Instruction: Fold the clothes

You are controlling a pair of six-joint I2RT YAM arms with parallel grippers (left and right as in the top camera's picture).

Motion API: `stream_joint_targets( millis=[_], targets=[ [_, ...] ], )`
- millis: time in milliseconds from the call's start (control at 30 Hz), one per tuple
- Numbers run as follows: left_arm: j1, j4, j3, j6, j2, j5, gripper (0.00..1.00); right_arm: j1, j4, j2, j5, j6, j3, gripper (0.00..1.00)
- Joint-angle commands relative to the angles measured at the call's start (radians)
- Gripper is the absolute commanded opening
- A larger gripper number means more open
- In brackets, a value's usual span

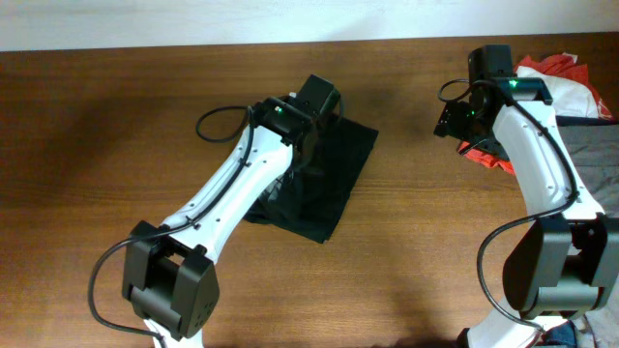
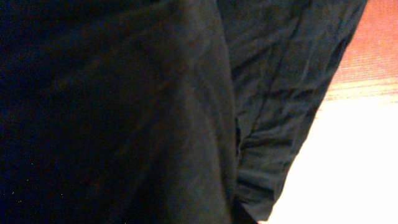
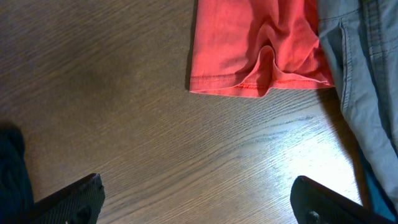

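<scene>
— How is my left arm sitting?

— Your left arm (image 1: pixel 232 188) runs from the near-left corner diagonally across the counter (image 1: pixel 116 116), with its wrist tipped down over the black garment (image 1: pixel 338 188). The left claw is hidden beneath that wrist. Your left wrist camera shows almost nothing but the black garment (image 2: pixel 124 112) pressed close, with no fingers in sight, so I cannot tell whether that claw is clenched or released.

— And the right?

— Your right arm (image 1: pixel 542 164) rises from the near-right corner and arcs toward the far edge. The right claw (image 3: pixel 199 202) points down at bare wood. Its fingers (image 3: pixel 74 199) are spread wide: released, with nothing between them.

— Where are the clothes?

— The black garment lies partly bunched and skewed at mid-counter, under your left wrist. The others are heaped at the far right. The hem of the red-orange garment (image 3: pixel 255 50) lies just ahead of your right claw, not touching it. The grey garment (image 3: pixel 360 93) lies against its right side, and a white garment (image 1: pixel 580 92) sits in the same heap.

— The surroundings?

— The counter is dark brown wood with visible grain. A pale wall (image 1: pixel 193 19) runs along its far edge.
</scene>
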Motion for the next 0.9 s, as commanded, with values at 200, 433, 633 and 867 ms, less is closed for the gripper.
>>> stream_joint_targets(
  millis=[200,433,633,867],
  targets=[
    [0.007,0.040,-0.051,0.047,-0.018,0.037,0.93,-0.004,0.000,-0.010,0.016,0.007,0.012,0.99],
    [0.105,0.129,-0.142,0.126,-0.017,0.310,0.15,-0.004,0.000,-0.010,0.016,0.007,0.012,0.99],
    [-0.035,0.446,-0.439,0.034,0.005,0.412,0.07,-0.004,0.000,-0.010,0.016,0.007,0.012,0.99],
    [-0.134,0.407,-0.373,-0.008,0.103,0.375,0.01,-0.004,0.000,-0.010,0.016,0.008,0.012,0.99]
  ],
)
